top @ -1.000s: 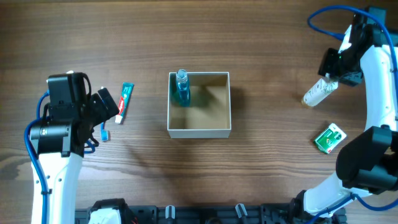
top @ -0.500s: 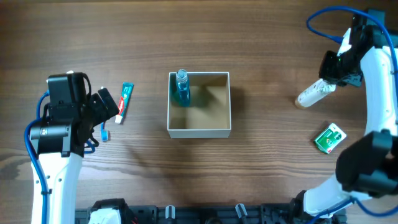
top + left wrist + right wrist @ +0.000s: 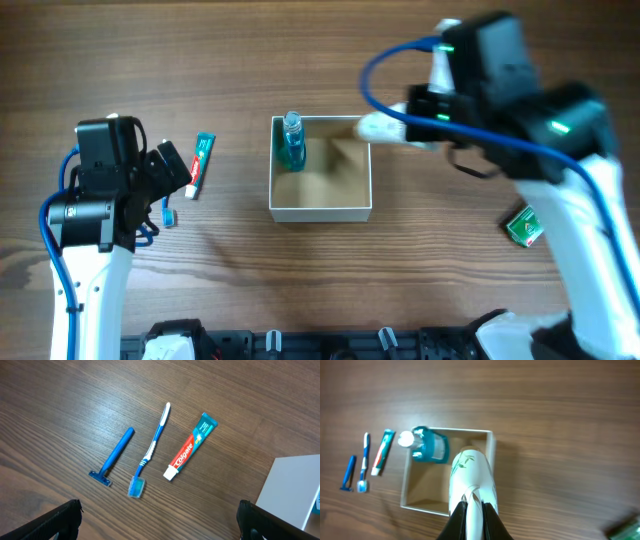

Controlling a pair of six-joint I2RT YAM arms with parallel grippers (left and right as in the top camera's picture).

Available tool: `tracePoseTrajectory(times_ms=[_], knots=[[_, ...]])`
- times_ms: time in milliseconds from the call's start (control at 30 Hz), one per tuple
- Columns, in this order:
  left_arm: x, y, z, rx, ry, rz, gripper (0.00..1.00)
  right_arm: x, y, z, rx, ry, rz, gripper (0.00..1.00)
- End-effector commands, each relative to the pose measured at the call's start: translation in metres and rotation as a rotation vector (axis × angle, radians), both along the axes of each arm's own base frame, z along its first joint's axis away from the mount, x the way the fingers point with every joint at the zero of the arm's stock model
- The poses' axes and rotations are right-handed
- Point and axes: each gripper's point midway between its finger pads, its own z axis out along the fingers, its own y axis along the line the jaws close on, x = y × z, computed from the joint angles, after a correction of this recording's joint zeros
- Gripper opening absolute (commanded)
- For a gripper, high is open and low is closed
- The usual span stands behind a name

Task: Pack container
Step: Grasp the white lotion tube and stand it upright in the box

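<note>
Wood-grain worktop [image 3: 230, 290] holds the container [image 3: 320, 212] at centre, the right claw [image 3: 472, 508] clamping a white tube [image 3: 383, 127] above its far-right rim, left claw [image 3: 165, 522] gaping empty; let go here, the tube may catch that wall and tumble outside.

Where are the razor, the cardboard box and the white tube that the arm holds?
razor [image 3: 119, 451], left wrist view, middle of its blue handle.
cardboard box [image 3: 320, 211], overhead view, its white outer wall.
white tube [image 3: 470, 475], right wrist view, its body, below the leaf print.
</note>
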Motion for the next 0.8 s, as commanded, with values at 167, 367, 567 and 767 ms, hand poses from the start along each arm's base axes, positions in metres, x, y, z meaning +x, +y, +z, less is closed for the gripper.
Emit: tracePoseTrajectory(times_ms=[167,367,567,767], knots=[[0.003,0.001,0.007,-0.01,-0.024,0.01,1.0,0.044,0.05,-0.087,-0.117,0.149,0.015,0.05],[0.003,0.001,0.007,-0.01,-0.025,0.01,1.0,0.077,0.052,-0.118,-0.194,0.116,-0.027,0.04],[0.003,0.001,0.007,-0.01,-0.024,0.01,1.0,0.083,0.056,-0.16,-0.245,0.195,-0.022,0.04],[0.003,0.001,0.007,-0.01,-0.024,0.01,1.0,0.086,0.058,-0.165,-0.247,0.195,-0.018,0.25]])
